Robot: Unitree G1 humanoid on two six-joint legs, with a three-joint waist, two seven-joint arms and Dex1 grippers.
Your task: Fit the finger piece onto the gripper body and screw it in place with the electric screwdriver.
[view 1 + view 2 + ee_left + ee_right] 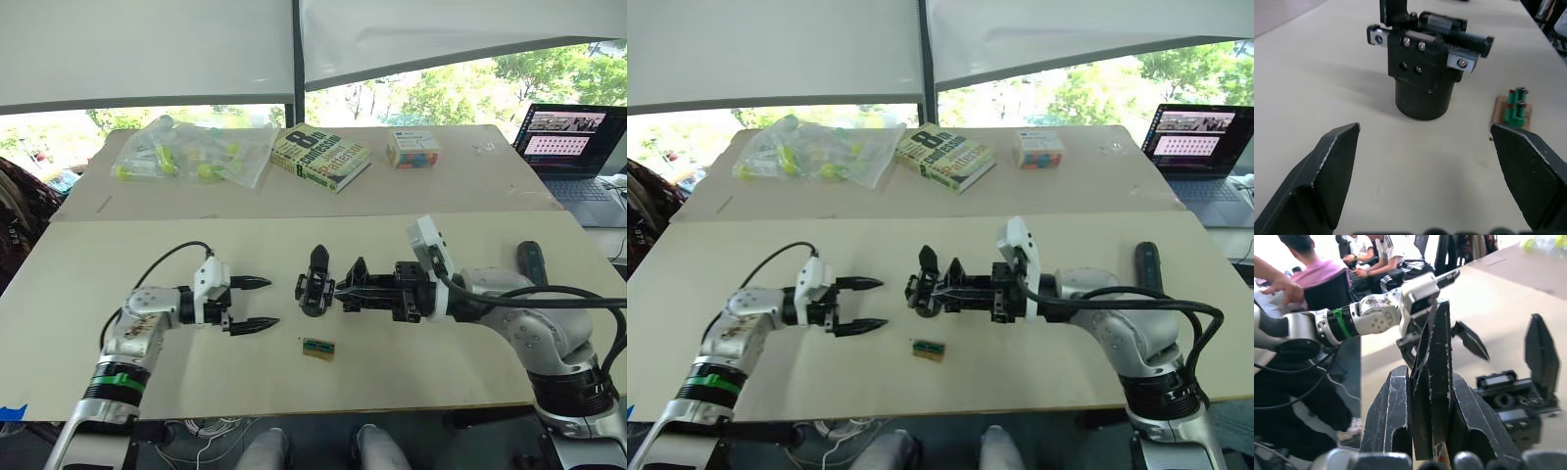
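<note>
Black finger piece [1432, 382] clamped in right hand [345, 295], beside gripper body [314, 287].

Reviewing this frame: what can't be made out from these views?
- Whether the finger piece, clamped in the right gripper, touches the gripper body: the head views are too small, and the right wrist view looks along the fingers.
- The electric screwdriver's bit end: hidden behind the right arm.
- The gripper body's far side: left wrist view, hidden by its own block.
- The left gripper hangs open, empty.
</note>
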